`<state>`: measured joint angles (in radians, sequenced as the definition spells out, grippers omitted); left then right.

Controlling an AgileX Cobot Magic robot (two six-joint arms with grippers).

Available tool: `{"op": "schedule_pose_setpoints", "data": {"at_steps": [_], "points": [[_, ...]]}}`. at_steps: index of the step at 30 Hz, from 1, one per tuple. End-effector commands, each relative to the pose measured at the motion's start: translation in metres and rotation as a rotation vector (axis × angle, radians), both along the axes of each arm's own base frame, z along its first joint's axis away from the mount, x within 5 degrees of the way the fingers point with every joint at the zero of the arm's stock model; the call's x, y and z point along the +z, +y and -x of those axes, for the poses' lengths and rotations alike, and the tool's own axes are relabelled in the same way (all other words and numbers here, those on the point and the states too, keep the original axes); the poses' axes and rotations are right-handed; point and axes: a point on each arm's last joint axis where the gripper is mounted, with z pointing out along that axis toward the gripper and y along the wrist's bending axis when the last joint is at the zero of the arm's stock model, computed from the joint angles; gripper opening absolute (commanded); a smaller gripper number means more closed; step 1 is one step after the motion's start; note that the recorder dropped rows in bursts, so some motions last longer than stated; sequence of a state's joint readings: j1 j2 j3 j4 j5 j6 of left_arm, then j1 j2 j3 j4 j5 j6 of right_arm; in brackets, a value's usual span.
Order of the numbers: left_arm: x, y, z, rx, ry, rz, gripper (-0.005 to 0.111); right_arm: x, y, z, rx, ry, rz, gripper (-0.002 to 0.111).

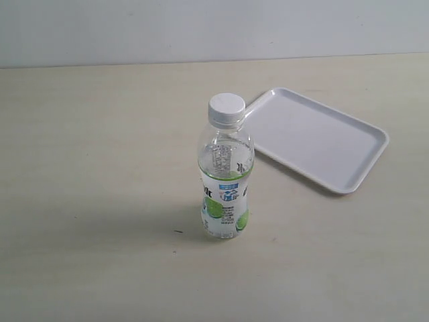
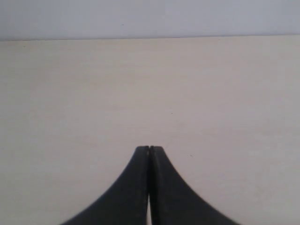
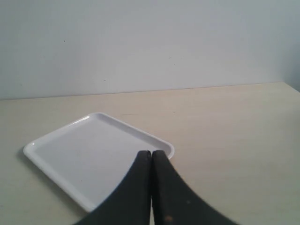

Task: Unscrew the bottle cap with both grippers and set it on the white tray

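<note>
Bottle (image 1: 226, 176) upright mid-frame, cap (image 1: 226, 109) on, tray (image 1: 318, 138) empty, upper right behind it. Left gripper (image 2: 149, 149) and right gripper (image 3: 151, 153) both pressed together, holding nothing. Bottle looks light, thin-walled, tippy: clamp body mid-label, pinch cap's ribbed side.

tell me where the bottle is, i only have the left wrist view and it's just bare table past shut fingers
Observer: The bottle stands upright near the middle of the table in the exterior view.
Operator: cap on or off
Observer: The bottle cap is on the neck.
Operator: and the tray
Observer: The white tray lies flat behind the bottle, off to its right in the exterior view.
</note>
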<state>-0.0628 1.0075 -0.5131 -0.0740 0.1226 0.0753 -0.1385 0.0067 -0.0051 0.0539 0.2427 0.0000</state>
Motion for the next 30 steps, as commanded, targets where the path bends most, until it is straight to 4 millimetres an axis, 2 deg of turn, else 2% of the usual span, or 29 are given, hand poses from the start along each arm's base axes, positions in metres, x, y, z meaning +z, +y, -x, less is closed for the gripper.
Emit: {"op": "schedule_pose_setpoints", "data": {"at_steps": [1,3,6,9,10,13,16,20,25,30], "points": [[-0.026,-0.007,0.016,-0.006,-0.073,0.057,0.000,-0.001,0.000,0.000,-0.007,-0.008,0.001,0.000],[-0.038,-0.010,0.023,-0.023,-0.116,0.057,0.000,-0.001,0.000,0.000,-0.007,-0.008,0.001,0.000],[-0.053,-0.006,0.044,0.007,-0.274,0.099,0.000,-0.001,0.000,0.000,-0.007,-0.008,0.001,0.000],[-0.063,-0.001,0.066,0.039,-0.416,0.178,0.000,-0.001,0.000,0.000,-0.007,-0.008,0.001,0.000],[-0.061,-0.001,0.068,0.032,-0.446,0.195,0.000,-0.001,0.000,0.000,-0.007,-0.008,0.001,0.000],[-0.067,-0.009,0.072,-0.065,-0.366,0.164,0.000,-0.001,0.000,0.000,-0.007,-0.008,0.001,0.000],[-0.069,-0.024,0.077,-0.252,-0.333,0.154,0.000,-0.001,0.000,0.000,-0.007,-0.008,0.001,0.000],[-0.071,-0.034,0.081,-0.373,-0.316,0.152,0.000,-0.001,0.000,0.000,-0.007,-0.008,0.001,0.000],[-0.066,-0.050,0.091,-0.616,-0.392,0.102,0.000,-0.001,0.000,0.000,-0.007,-0.008,0.001,0.000],[-0.070,-0.056,0.094,-0.696,-0.349,0.135,0.000,-0.001,0.000,0.000,-0.007,-0.008,0.001,0.000]]}}
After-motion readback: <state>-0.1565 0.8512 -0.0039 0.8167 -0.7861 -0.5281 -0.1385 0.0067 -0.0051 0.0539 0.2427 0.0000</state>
